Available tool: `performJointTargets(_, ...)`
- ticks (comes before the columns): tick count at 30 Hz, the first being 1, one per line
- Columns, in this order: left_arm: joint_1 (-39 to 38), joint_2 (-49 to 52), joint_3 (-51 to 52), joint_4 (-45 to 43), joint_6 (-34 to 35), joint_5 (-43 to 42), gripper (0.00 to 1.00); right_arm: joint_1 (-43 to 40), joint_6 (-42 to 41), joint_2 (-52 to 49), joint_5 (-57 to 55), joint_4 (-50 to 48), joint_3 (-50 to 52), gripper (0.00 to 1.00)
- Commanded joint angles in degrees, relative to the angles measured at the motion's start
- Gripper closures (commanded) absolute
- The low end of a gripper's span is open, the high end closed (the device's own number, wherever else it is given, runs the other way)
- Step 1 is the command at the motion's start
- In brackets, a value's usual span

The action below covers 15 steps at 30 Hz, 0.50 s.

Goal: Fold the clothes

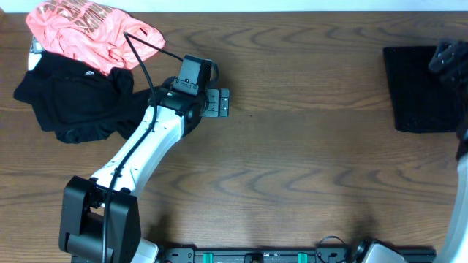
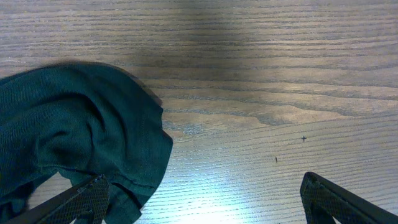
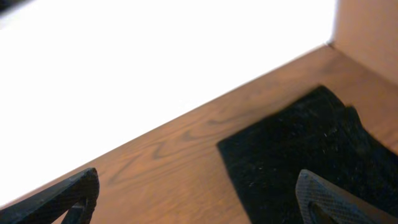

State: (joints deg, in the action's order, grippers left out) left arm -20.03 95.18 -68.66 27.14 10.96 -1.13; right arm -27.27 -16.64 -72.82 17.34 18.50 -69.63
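Observation:
A crumpled black garment (image 1: 69, 98) lies at the table's left, and a coral-pink garment (image 1: 88, 29) is bunched just behind it. My left gripper (image 1: 219, 102) is open and empty over bare wood, just right of the black garment. In the left wrist view the garment's edge (image 2: 74, 137) appears by the gripper's left finger. A folded black garment (image 1: 420, 88) lies flat at the far right. My right gripper (image 1: 447, 57) hovers over its far right part, open and empty. The right wrist view shows the gripper (image 3: 199, 202) and the cloth (image 3: 298, 155).
The wooden table (image 1: 307, 161) runs across the whole view. A black cable (image 1: 142, 55) from the left arm crosses over the pink garment. The arm bases and a rail (image 1: 292, 254) sit along the front edge.

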Motion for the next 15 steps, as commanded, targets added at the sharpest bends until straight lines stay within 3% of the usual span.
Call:
performJointTargets(1, -0.2, 0.3, 0.0, 0.2, 0.7, 0.1, 0.02, 0.3, 7.0, 5.7, 5.2, 3.7, -0.1, 0.01)
performJointTargets(6, -0.2, 0.3, 0.0, 0.2, 0.7, 0.1, 0.02, 0.3, 12.4, 13.8, 4.8, 11.1, -0.1, 0.01)
performJointTargets(15, -0.2, 0.3, 0.0, 0.2, 0.7, 0.1, 0.02, 0.3, 12.5, 19.4, 2.3, 20.2, -0.1, 0.01)
